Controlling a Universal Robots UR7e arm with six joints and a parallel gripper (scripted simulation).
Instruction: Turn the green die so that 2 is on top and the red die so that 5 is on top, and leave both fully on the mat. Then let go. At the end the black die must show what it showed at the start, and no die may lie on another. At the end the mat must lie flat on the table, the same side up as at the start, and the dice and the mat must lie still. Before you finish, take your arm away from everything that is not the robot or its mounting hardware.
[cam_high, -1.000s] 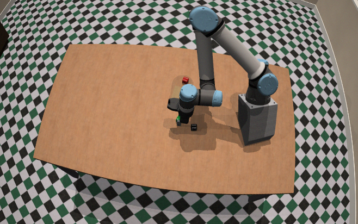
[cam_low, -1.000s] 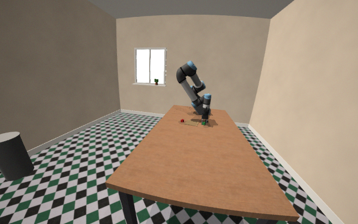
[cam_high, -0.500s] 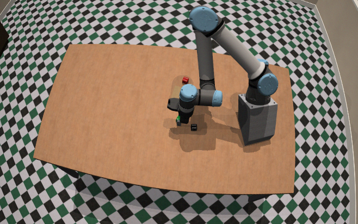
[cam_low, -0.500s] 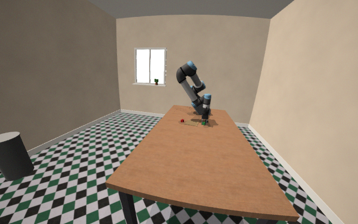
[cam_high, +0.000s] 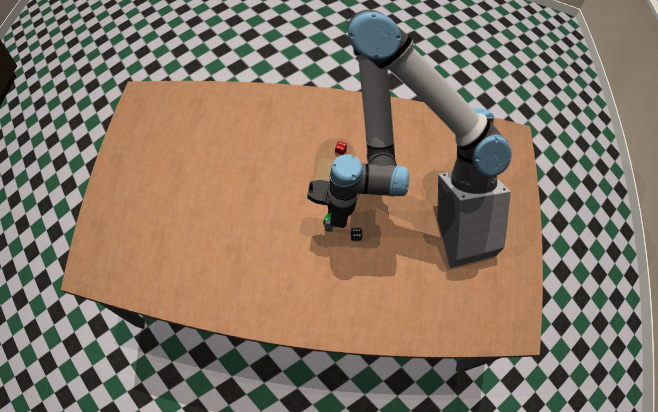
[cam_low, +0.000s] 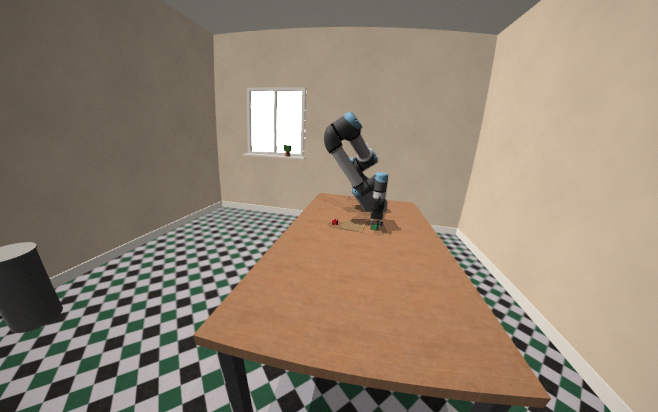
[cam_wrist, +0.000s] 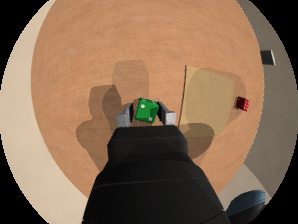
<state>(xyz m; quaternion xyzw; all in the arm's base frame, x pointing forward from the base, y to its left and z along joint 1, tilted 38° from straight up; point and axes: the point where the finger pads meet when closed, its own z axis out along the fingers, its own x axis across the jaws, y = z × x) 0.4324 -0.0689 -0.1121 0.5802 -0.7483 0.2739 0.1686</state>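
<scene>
Fingers first, reading across the wrist view: gripper (cam_high: 328, 220) (cam_low: 376, 224) (cam_wrist: 145, 108), spread, one finger standing to each side of the die, and you are seeing daylight beside it, so you are not yet pinching anything.

Green die (cam_high: 327, 218) (cam_low: 374, 227) (cam_wrist: 146, 111): lying off the mat, between the fingers, sitting slightly askew to them. You are probably handling something light, rigid and smooth; its hard corners are likely to be slipping or swivelling if you are closing on them. You should be squaring up to two opposite flat sides, gripping around mid-height.

Mat (cam_high: 324, 170) (cam_low: 352, 226) (cam_wrist: 205, 105): lying flat, looking thin and perhaps pliable. You should be keeping the fingertips from catching its edge.

Red die (cam_high: 341, 147) (cam_low: 335, 222) (cam_wrist: 242, 104): resting beyond the mat's far side, seemingly off it, and likely wanting the same flat-sided hold.

Obscured items: the wrist and hand are covering part of the mat and green die from above. Two pips are showing on the green die's broad face, but you cannot be certain which face is uppermost. Red pips are blurring. Black die (cam_high: 356, 234): showing apparently six from above, not appearing in the wrist view.
</scene>
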